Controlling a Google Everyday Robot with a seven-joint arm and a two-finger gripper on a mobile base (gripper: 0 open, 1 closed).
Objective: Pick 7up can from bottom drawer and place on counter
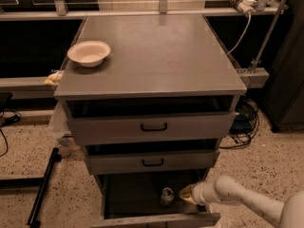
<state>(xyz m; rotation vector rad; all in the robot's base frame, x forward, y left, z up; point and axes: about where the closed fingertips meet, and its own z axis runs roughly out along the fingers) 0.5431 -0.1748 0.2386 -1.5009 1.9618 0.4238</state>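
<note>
There is one gripper (pixel 186 194), the robot's claw. It sits on the end of one white arm (pixel 247 204), low down in the right side of the bottom drawer (pixel 156 220).

There is one 7up can (pixel 166 195), just beside the claw on its left.

There are three drawers. One is the bottom drawer, where the claw is. The other two are above the claw: the middle drawer (pixel 114 163) and the top drawer (pixel 109 127).

There are two black handles, a lower handle (pixel 153 162) and an upper handle (pixel 154 127), both up and left of the claw.

There is one counter (pixel 161 51), high above the claw. On it sits one cream bowl (pixel 89 53), far up and left of the claw.
</note>
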